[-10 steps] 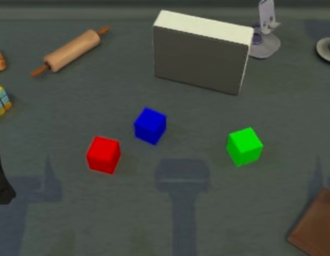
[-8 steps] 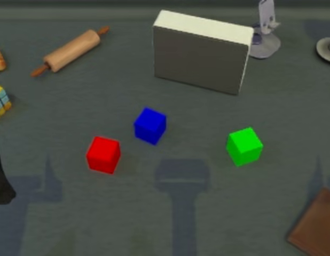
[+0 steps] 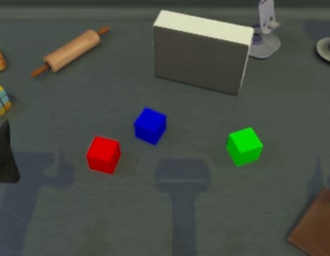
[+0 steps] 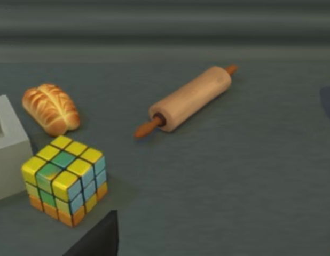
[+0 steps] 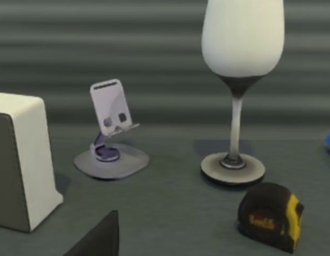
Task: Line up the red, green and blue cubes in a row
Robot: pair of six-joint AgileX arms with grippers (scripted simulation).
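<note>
Standing apart on the grey table, the three small cubes had not been gathered into a row. The red cube sat left of centre in the top view, the blue cube just beside it up and to the right, not touching, and the green cube lay well apart toward the right of centre.

Only a dark tip of the left gripper showed at the left edge of the top view, left of the red cube and clear of it; whether its fingers were wide or narrow I could not tell. The right gripper did not appear in the top view, and its wrist view showed only a dark corner, so its fingers could not be judged either.

Behind the cubes, in the upper middle of the top view, stood a large white box. A wooden rolling pin lay tilted in the upper left, with a bread loaf and a multicoloured puzzle cube near the left edge. A phone stand, a wine glass and a black-and-yellow tape measure occupied the upper right corner region. A brown board filled the lower right corner.
</note>
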